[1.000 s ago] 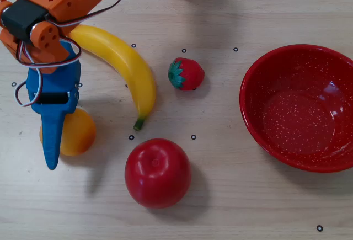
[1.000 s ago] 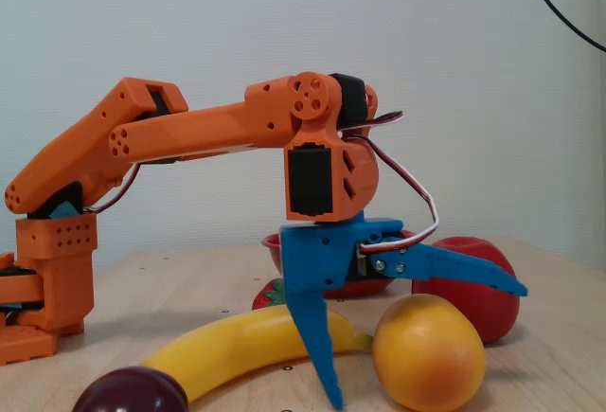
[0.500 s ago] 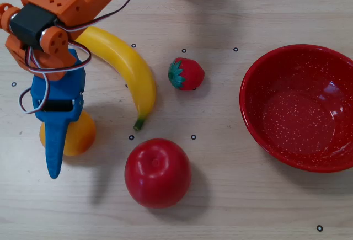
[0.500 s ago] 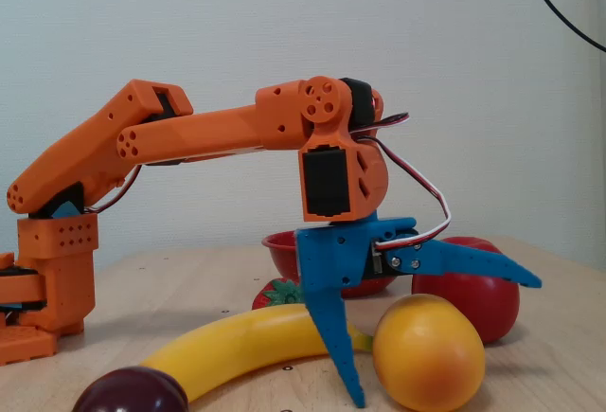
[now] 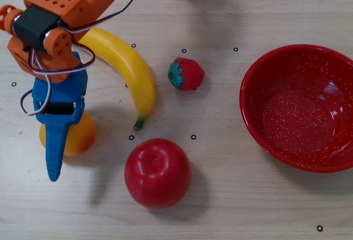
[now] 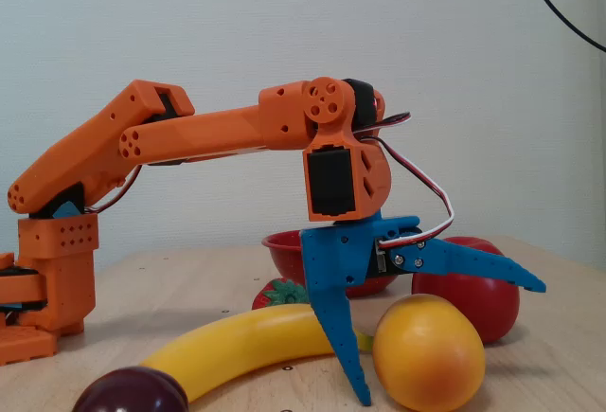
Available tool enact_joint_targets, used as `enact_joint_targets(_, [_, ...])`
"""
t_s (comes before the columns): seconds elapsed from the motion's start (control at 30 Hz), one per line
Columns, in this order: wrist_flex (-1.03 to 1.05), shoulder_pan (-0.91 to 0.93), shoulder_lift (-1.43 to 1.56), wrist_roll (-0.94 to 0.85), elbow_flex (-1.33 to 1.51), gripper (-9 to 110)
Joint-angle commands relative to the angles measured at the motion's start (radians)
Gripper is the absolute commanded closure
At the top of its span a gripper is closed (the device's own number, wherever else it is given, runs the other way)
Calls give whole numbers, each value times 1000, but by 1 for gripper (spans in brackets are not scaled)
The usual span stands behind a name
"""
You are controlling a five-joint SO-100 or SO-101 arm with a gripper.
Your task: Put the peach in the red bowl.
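One blue two-finger gripper [image 6: 440, 341] stands over the round yellow-orange glossy peach [image 6: 428, 351] with its jaws spread wide: one finger points down beside the fruit, the other reaches out above it. The peach [image 5: 69, 135] rests on the table at the left of the overhead view, well apart from the large speckled red bowl [image 5: 259, 66] at the right. The step in hand is the approach to grasp. The next move calls for lowering, then closing on the peach.

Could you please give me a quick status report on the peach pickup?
Tool open, straddling the peach, not closed. Peach on the table; red bowl empty. Red apple lies between peach and bowl.
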Motion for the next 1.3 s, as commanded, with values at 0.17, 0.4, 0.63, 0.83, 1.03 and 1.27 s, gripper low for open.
enact_joint_targets(0.17, [3,-5,52,-89,-66,34])
enact_joint_targets(0.4, [-8,-9,52,-89,-60,34])
enact_joint_targets(0.63, [-35,-17,52,-64,-37,36])
enact_joint_targets(0.83, [-44,-18,54,-60,-31,40])
enact_joint_targets(1.03, [-54,-20,58,-49,-21,49])
enact_joint_targets(1.27, [-57,-23,57,-37,-21,52])
